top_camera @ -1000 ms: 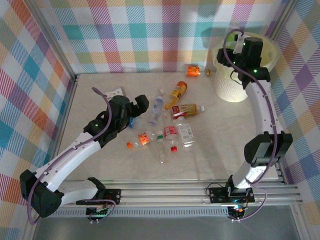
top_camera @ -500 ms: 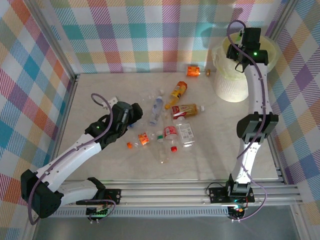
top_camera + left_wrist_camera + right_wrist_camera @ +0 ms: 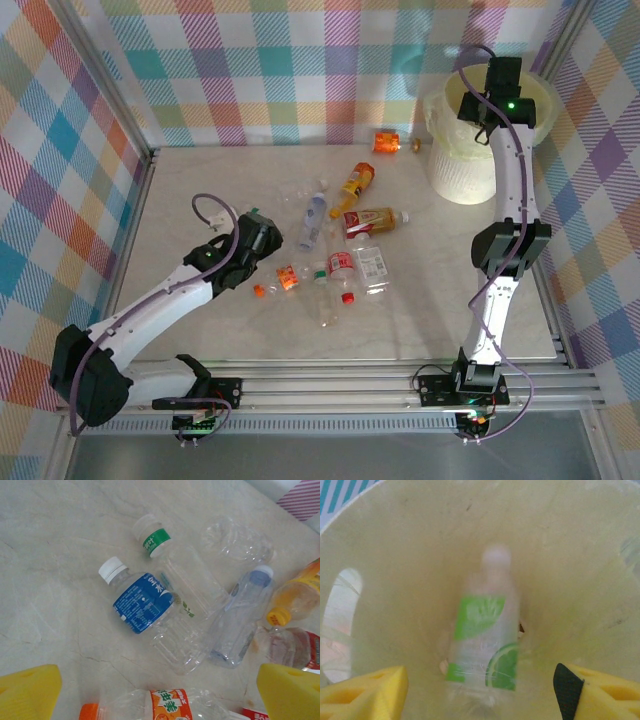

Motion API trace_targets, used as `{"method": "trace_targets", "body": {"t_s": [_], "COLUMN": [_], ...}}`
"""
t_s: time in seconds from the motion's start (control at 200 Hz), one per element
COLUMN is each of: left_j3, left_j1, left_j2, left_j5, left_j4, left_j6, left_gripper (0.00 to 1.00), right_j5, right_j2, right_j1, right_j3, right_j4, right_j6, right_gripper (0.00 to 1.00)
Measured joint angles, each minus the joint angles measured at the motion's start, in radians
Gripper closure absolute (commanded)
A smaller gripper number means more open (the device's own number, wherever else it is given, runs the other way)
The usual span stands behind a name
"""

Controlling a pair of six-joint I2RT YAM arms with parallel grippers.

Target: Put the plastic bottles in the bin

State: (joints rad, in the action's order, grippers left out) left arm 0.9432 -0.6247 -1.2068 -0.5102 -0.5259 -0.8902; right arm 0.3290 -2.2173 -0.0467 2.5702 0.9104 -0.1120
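Note:
Several crushed plastic bottles [image 3: 342, 265] lie scattered mid-table. In the left wrist view a blue-labelled bottle [image 3: 142, 602], a green-labelled one [image 3: 170, 565] and an orange-labelled one [image 3: 170, 706] lie below my left gripper [image 3: 159, 695], which is open and hovers well above them. My left gripper [image 3: 262, 240] sits at the left edge of the pile. My right gripper [image 3: 500, 85] hangs over the bin [image 3: 455, 175]. Its jaws [image 3: 482, 695] are open. A blurred green-labelled bottle [image 3: 485, 640] lies free between them, down inside the bin's yellow-lined wall [image 3: 570, 555].
An orange bottle [image 3: 386, 141] lies by the back wall left of the bin. A yellow-orange bottle [image 3: 355, 185] and a brown one [image 3: 372, 220] lie between pile and bin. Checked walls and a metal frame [image 3: 120, 170] enclose the table.
My right gripper has opened above the bin and let go of the green-labelled bottle. My left gripper has come down and nearer, over the left side of the pile.

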Motion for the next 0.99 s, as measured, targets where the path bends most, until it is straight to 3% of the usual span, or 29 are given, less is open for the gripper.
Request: {"method": "trace_targets", "body": {"t_s": [0.37, 0.61, 0.8, 0.995], "left_j3": [0.000, 0.000, -0.014, -0.026], "left_j1": [0.022, 0.037, 0.045, 0.052], "left_j2": [-0.030, -0.031, -0.031, -0.033], "left_j5": [0.022, 0.048, 0.072, 0.083], "left_j4": [0.002, 0.004, 0.011, 0.034], "left_j6": [-0.013, -0.019, -0.034, -0.045], "left_gripper": [0.00, 0.00, 0.00, 0.00], "right_j5": [-0.048, -0.121, -0.174, -0.243], "right_j2": [0.009, 0.161, 0.335, 0.568], "right_j1": [0.000, 0.000, 0.023, 0.113], "right_j3": [-0.002, -0.132, -0.306, -0.663], "right_j4": [-0.001, -0.026, -0.094, -0.236], "right_j6": [-0.004, -0.003, -0.003, -0.039], "right_gripper": [0.10, 0.07, 0.04, 0.02]}}
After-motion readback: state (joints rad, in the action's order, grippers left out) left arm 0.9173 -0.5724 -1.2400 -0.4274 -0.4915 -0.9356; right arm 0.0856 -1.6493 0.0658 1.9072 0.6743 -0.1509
